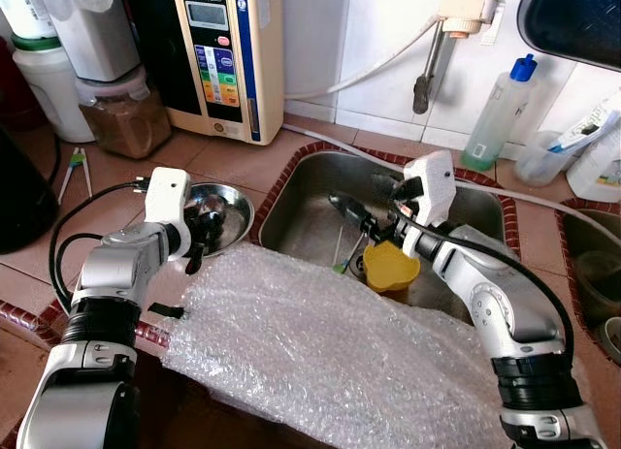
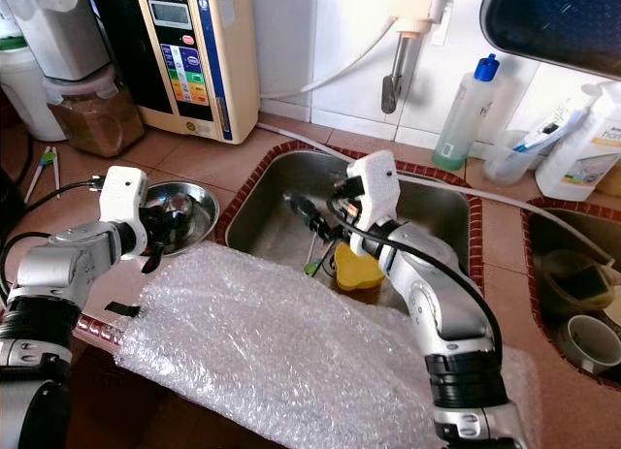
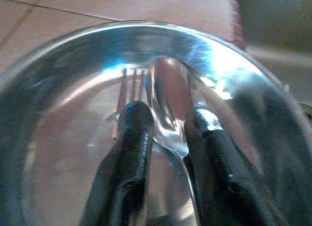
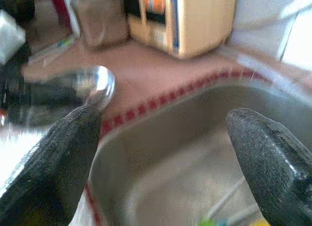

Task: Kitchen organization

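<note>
A steel bowl (image 1: 236, 214) sits on the tiled counter, left of the sink (image 1: 301, 211). My left gripper (image 1: 202, 228) hangs just over the bowl, partly open around a metal spoon (image 3: 168, 106) whose head points into it. What looks like fork tines (image 3: 129, 84) shows on the bowl's bottom. My right gripper (image 1: 354, 204) hovers over the sink, open, fingers (image 4: 63, 148) wide apart and holding nothing. Below it in the sink lie a yellow object (image 1: 390, 265) and a thin utensil with a green end (image 1: 340, 263).
A bubble wrap sheet (image 1: 310, 342) covers the counter's front edge and part of the sink. A water machine (image 1: 218, 51), jars and a faucet (image 1: 427, 80) stand at the back. A soap bottle (image 1: 500, 114) is back right. A second basin (image 2: 572, 294) holds cups.
</note>
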### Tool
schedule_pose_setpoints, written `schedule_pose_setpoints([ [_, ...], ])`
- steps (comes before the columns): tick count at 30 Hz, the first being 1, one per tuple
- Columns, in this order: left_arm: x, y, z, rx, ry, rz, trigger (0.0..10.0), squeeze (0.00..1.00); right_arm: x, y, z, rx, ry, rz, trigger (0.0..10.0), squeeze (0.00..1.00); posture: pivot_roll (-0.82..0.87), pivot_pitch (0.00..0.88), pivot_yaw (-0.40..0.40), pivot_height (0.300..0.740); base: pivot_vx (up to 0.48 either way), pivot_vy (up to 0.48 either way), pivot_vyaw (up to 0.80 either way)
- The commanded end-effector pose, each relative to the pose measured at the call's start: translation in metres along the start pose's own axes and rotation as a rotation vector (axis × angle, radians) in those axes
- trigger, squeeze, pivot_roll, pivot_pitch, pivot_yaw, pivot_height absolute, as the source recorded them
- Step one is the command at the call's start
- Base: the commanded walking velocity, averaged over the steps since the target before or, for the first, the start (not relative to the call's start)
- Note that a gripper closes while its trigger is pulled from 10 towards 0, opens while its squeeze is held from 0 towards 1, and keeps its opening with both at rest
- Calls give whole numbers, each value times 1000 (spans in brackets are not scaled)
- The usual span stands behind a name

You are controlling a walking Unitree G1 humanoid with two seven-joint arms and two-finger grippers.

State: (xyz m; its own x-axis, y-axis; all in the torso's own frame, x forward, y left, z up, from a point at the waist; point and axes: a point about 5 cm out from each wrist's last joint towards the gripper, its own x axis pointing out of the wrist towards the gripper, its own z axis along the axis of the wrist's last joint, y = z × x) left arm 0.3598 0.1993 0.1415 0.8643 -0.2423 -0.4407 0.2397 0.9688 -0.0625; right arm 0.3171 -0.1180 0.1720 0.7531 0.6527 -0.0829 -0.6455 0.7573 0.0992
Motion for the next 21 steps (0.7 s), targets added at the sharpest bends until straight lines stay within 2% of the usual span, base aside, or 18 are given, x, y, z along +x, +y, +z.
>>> schedule_pose_setpoints([
  [1,0,-2,-7,-13,32,-15,0,0,-1,6,-6,-6,58,27,10000,0,-9,25,7,740,0,0,0],
  [2,0,-3,-9,-21,33,-17,0,0,-1,10,-14,-1,99,47,10000,0,-15,23,10,740,0,0,0],
  [4,0,-4,-12,-30,36,-15,0,0,-1,13,-18,-6,114,54,10000,0,-17,20,11,740,0,0,0],
  [6,1,-6,-17,-23,40,-15,0,0,-4,16,-22,33,119,59,10000,0,-13,16,10,740,0,0,0],
  [8,0,-9,-17,-13,21,0,0,0,-6,11,-24,72,99,3,10000,0,-12,19,15,740,0,0,0],
  [12,-2,-7,-16,5,-14,43,0,0,-7,8,-25,72,92,-33,10000,0,-13,20,10,740,0,0,0],
  [21,-9,-19,-3,68,-184,88,0,0,-5,4,-22,93,41,-107,10000,0,-8,26,2,740,0,0,0],
])
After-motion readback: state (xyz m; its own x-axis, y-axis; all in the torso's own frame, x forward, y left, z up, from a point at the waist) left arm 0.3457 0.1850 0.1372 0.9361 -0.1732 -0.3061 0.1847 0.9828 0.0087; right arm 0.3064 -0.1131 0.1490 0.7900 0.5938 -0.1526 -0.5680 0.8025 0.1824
